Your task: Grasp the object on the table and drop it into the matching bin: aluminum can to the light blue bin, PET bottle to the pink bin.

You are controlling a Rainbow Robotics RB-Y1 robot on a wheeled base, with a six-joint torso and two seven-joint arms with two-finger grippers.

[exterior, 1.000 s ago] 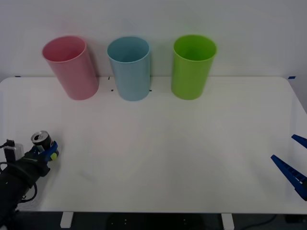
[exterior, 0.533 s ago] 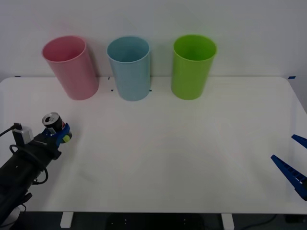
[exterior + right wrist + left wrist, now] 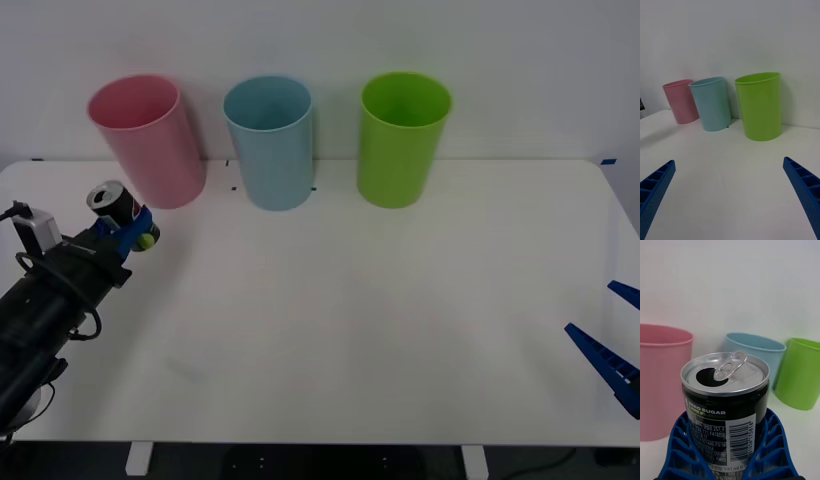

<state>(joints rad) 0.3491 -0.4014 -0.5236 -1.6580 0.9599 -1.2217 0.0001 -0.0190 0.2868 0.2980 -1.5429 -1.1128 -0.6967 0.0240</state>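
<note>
The small dark aluminium can with the opened silver top (image 3: 112, 201) is held upright in the left gripper (image 3: 128, 235), above the white surface (image 3: 350, 320) near its left edge. The right gripper (image 3: 612, 350) is parked wide open at the right edge. Farther back, the tall pink plastic bin (image 3: 148, 140), light blue bin (image 3: 269, 142) and green bin (image 3: 401, 138) are lined up.

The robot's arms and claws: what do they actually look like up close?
The left arm is black and bulky, with thin black cables looping along it and a small pale grey box mounted near the wrist. The left gripper has two bright blue plastic fingers, ribbed with an open lattice. The right gripper has the same blue fingers, long and tapering to points.
</note>
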